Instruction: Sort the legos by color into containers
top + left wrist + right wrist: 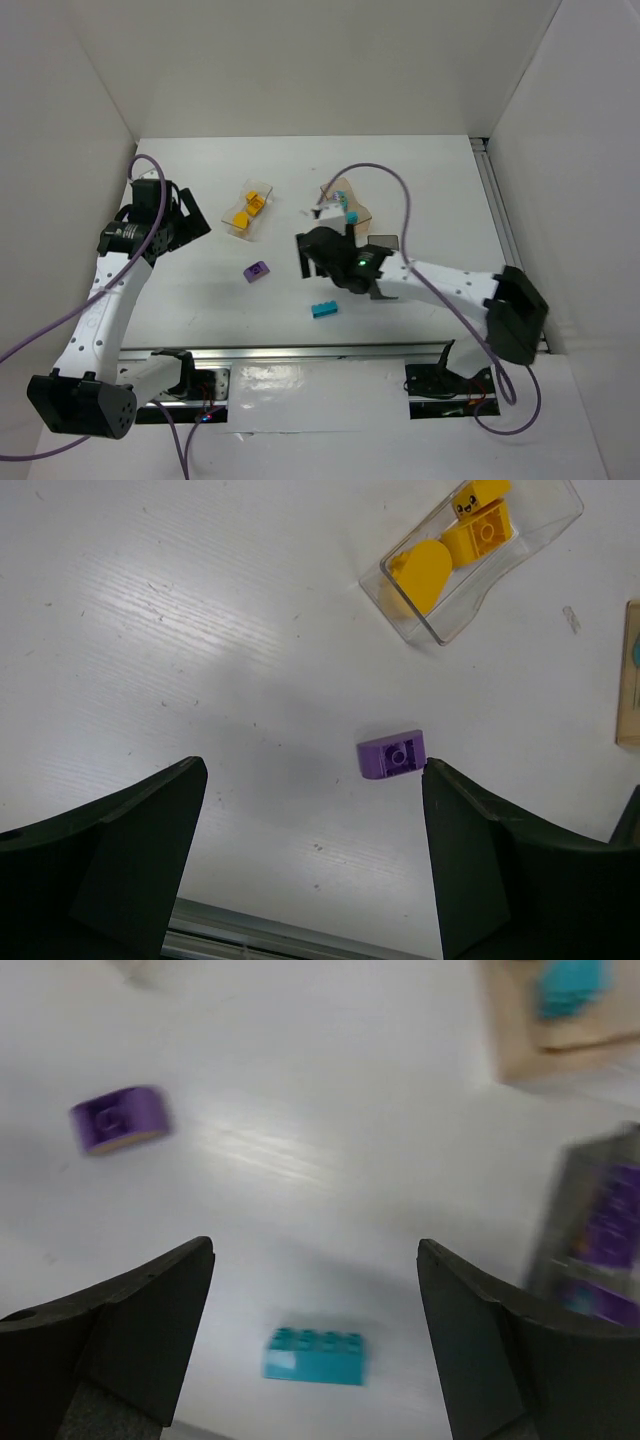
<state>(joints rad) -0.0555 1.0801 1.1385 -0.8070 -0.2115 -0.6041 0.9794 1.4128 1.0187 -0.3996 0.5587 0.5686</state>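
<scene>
Overhead view: a white desk point(430, 175) enclosed by white walls. The left claw point(195, 228) hangs at centre left. The right claw point(305, 255) sits near the middle of the frame. A clear tub point(236, 226) lies upper centre, holding yellow bricks point(248, 210). Right of it is a tan tub point(358, 205) with a cyan brick inside point(350, 215). A dark grey tub point(383, 243) sits just below that, partly hidden by the right arm. Loose on the desk are a purple brick point(258, 269), below the clear tub, and a long cyan brick point(323, 309), lower centre near the desk's front edge.

Left wrist view: the two dark fingers point(120, 860) fill the lower corners, spread wide with nothing between them. The purple brick lies flat on the desk just beside the tip of the finger at lower right. The clear tub is at upper right. One yellow brick in it bears a printed smiling face point(465, 505). The tan tub's edge shows at the right border.

Right wrist view, blurred: the claw is wide and holds nothing. The long cyan brick lies at bottom centre, between the fingers point(490, 1350). The purple brick is at upper left and the tan tub at upper right. The dark grey tub at the right edge holds purple bricks point(612, 1225).
</scene>
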